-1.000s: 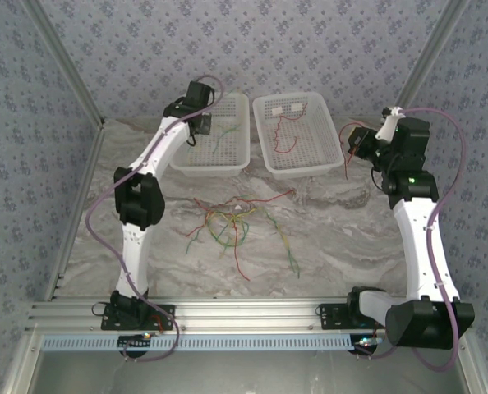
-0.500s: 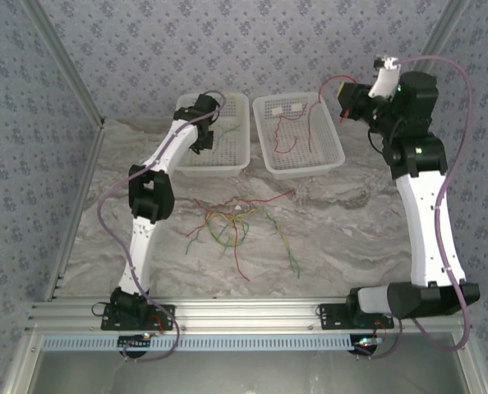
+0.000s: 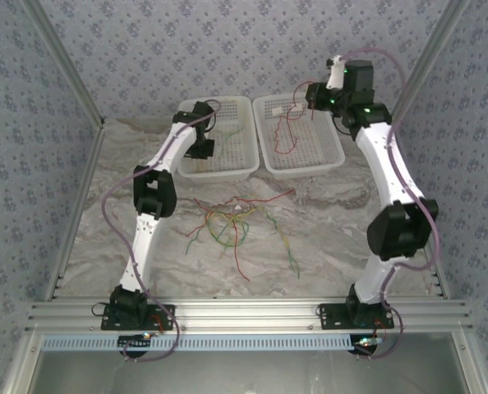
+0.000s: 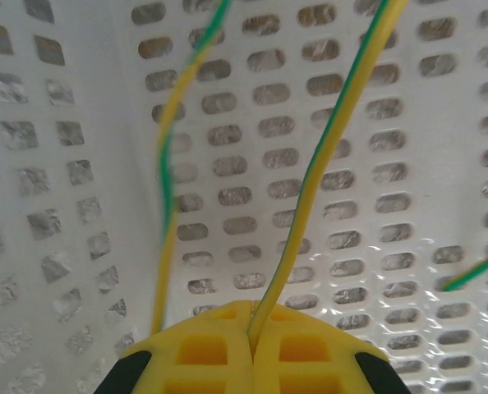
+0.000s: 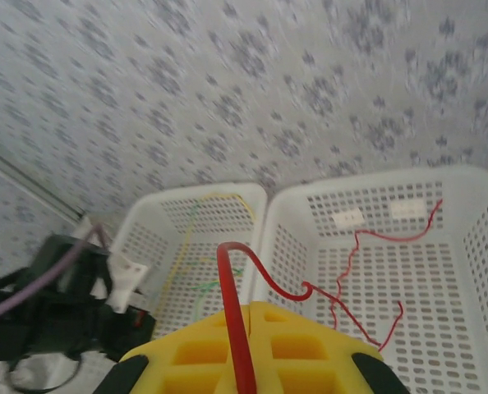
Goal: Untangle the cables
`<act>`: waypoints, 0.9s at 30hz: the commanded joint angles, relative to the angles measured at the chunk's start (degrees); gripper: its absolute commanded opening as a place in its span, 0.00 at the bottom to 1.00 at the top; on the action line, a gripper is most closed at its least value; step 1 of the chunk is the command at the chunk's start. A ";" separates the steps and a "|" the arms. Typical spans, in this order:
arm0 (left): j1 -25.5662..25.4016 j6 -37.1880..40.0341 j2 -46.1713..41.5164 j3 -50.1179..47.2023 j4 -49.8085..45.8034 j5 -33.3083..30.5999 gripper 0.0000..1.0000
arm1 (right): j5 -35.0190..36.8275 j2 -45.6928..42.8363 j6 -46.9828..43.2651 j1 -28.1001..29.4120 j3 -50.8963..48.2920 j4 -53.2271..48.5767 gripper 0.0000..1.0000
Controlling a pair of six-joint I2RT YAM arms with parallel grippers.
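From above, sorting looked midway: thin cables (image 3: 227,220) lay loosely tangled on the marbled table (image 3: 342,222), with the left jaws low in the left basket (image 3: 227,168) and the right jaws above the right basket (image 3: 306,167). At the left wrist, jaws pressed together pinched a yellow-green wire (image 4: 326,156) over perforated white plastic. At the right wrist, jaws clamped an arching red wire (image 5: 226,271). The next move probably called for letting go over each basket.
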 commanded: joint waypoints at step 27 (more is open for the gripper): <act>1.17 2.98 2.83 4.71 5.19 0.93 0.00 | 9.05 50.30 4.27 3.39 37.15 -8.65 0.00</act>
